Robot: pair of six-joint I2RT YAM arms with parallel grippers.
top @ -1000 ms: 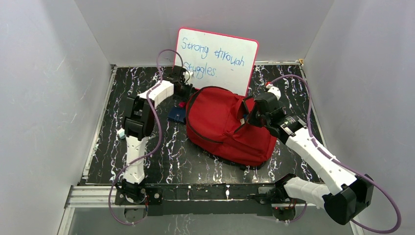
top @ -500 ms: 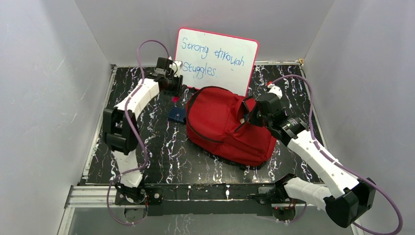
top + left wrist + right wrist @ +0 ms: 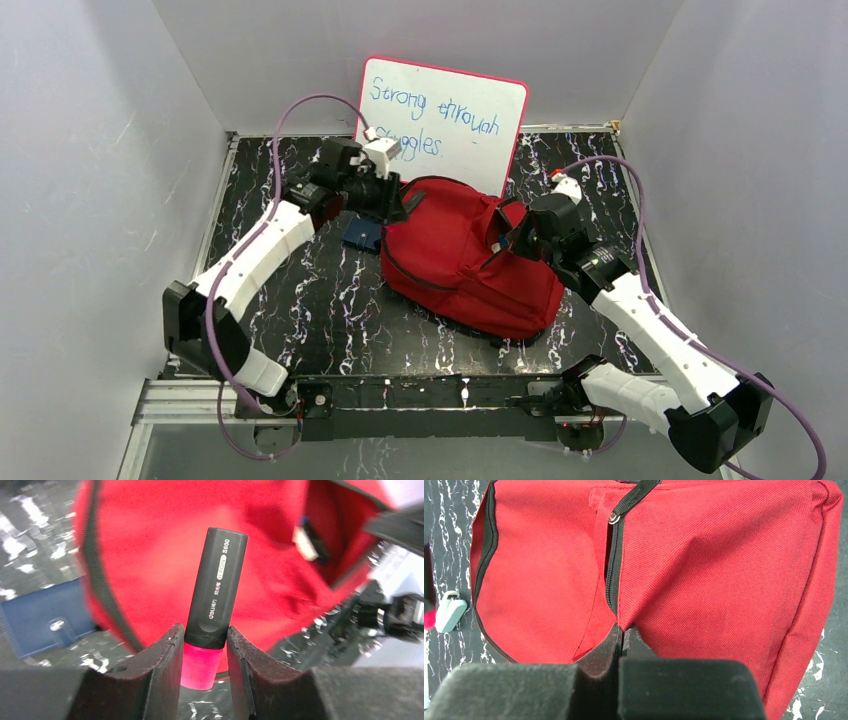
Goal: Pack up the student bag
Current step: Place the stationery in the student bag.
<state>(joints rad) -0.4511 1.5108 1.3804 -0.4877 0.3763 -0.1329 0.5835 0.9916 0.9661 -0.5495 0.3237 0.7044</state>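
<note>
The red student bag (image 3: 465, 262) lies on the black marbled table, top toward the left. My left gripper (image 3: 392, 205) hovers at its upper left edge, shut on a pink highlighter (image 3: 216, 597) with a black cap that points at the bag (image 3: 165, 555). The fingers (image 3: 162, 665) clamp it where cap meets pink body. My right gripper (image 3: 512, 236) is at the bag's upper right, shut on a fold of red fabric (image 3: 724, 555) beside the zipper (image 3: 612, 570), holding the flap up. In the left wrist view, the bag's opening (image 3: 320, 545) shows at upper right, with something white and blue inside.
A whiteboard (image 3: 445, 120) with blue writing leans on the back wall behind the bag. A flat blue item (image 3: 360, 235) lies on the table just left of the bag. A small white object (image 3: 449, 611) lies beyond the bag's far side. White walls enclose the table.
My left arm has risen from the table beside the bag, carrying the highlighter to the bag's upper left edge. The right gripper has kept its hold and barely shifted.
</note>
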